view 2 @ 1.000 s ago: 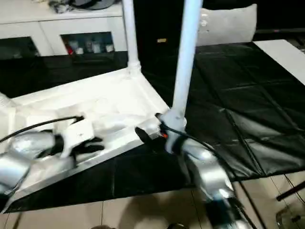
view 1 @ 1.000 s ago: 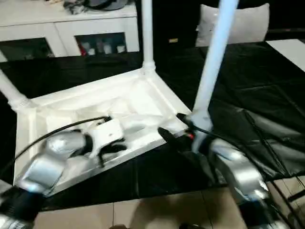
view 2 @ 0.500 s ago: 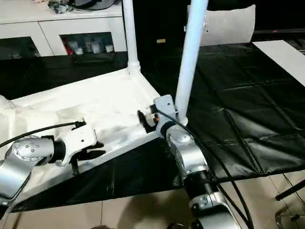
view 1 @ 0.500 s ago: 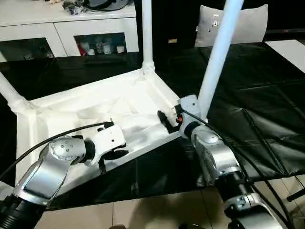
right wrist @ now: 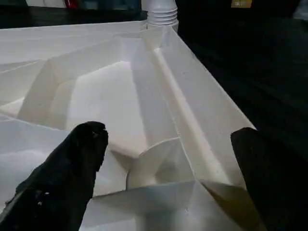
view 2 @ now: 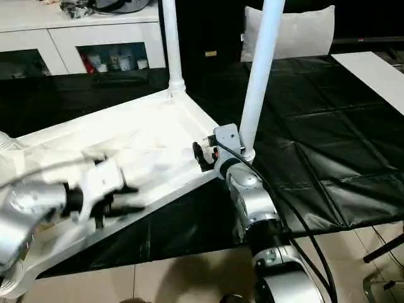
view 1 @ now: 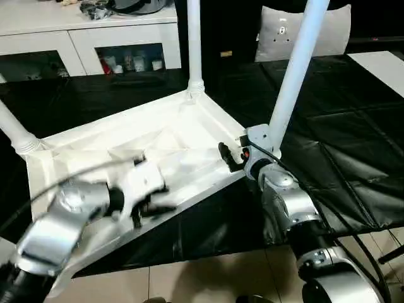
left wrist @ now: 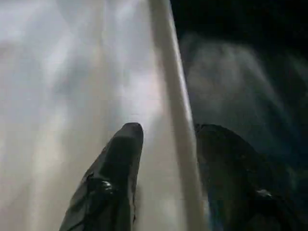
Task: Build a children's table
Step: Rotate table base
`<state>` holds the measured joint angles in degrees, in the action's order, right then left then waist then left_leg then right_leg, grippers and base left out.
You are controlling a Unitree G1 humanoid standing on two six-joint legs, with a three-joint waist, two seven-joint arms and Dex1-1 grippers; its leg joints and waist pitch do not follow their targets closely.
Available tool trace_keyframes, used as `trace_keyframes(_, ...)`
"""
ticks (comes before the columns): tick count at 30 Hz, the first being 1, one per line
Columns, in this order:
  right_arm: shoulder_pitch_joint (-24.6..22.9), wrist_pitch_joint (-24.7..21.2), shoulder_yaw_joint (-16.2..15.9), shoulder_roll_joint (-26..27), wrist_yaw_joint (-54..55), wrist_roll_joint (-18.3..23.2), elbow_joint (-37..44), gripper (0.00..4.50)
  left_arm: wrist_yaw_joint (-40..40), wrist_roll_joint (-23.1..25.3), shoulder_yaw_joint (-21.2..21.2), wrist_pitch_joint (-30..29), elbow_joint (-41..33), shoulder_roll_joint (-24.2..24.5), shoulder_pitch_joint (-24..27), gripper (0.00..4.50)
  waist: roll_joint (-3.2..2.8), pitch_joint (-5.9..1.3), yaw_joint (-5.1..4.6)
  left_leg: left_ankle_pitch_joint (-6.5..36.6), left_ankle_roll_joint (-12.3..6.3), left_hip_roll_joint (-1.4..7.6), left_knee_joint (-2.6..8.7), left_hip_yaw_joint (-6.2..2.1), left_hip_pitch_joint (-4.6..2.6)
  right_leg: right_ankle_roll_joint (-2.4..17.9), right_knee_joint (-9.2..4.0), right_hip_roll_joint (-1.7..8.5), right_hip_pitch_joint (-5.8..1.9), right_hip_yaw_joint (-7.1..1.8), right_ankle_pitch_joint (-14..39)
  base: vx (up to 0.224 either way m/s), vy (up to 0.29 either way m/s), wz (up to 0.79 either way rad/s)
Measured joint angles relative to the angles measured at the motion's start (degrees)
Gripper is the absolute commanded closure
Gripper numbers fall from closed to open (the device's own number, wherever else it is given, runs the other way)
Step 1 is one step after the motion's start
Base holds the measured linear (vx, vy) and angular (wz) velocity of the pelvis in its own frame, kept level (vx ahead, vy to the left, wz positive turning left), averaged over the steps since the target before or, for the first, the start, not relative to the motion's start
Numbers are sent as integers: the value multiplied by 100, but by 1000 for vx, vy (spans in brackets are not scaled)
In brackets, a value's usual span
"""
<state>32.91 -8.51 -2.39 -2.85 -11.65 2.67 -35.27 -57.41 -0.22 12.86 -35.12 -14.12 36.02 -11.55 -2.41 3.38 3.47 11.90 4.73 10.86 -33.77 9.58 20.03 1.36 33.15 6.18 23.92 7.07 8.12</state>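
While the children's table [view 1: 158,148] lies upside down on the black worktop [view 1: 341,126], left gripper [left wrist: 166,132] straddles its near rim with fingers spread, and right gripper [right wrist: 166,139], also spread, faces the near-right corner under an upright leg [view 1: 293,69].

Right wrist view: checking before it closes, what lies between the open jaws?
The upturned tabletop's ribbed underside and near corner sit between the right gripper's open jaws, its rim running toward a fitted leg's base.

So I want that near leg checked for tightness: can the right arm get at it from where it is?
Probably yes. The right gripper sits open at the tabletop corner, right beside the near leg, with nothing between them.
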Motion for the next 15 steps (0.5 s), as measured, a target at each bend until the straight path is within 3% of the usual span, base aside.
trace_keyframes(9,273,197,159,-74,98,4,-380,0,421,493,431,44,16,19,35,216,10,3,28,0,0,-1,-3,1,1,1,1,1,-2,-3,-1,0,0,0)
trace_keyframes(15,505,547,495,-373,477,101,-810,0,1124,899,722,895,498,-163,-28,216,17,4,163,-4,4,0,-10,3,-1,0,8,1,-2,-2,-1,0,0,0)
